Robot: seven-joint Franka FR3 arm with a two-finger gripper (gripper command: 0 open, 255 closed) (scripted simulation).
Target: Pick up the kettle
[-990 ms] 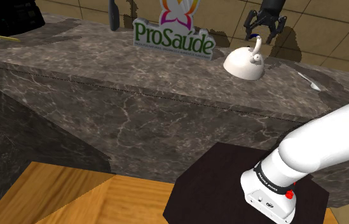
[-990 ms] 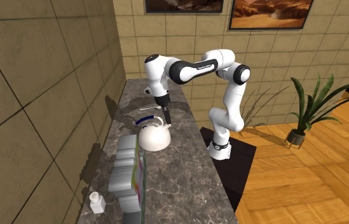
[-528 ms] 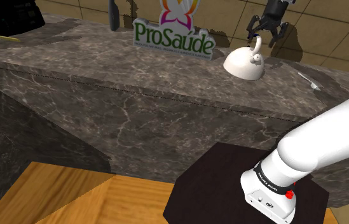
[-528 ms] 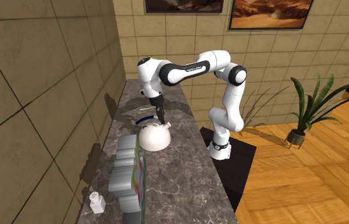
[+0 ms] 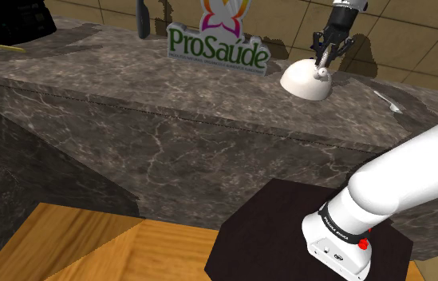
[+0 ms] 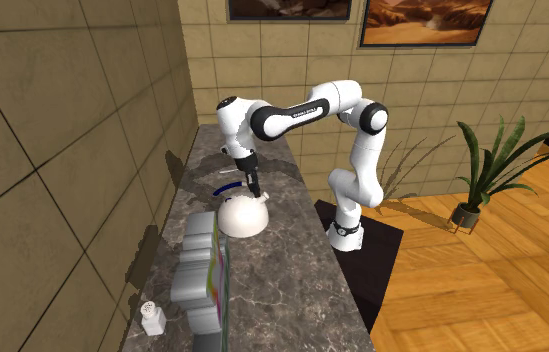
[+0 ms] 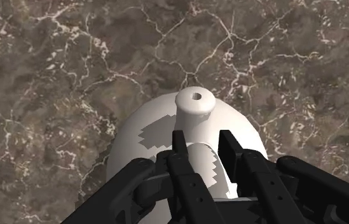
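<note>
We see the tool (image 5: 321,64) has come down from above the kettle (image 5: 305,83) onto its top, with its wide-spread fingers drawn in. They now clasp the kettle's upright white handle between them. The white kettle sits on the dark veined worktop (image 5: 129,88), near the ProSaude sign (image 5: 217,44).
</note>
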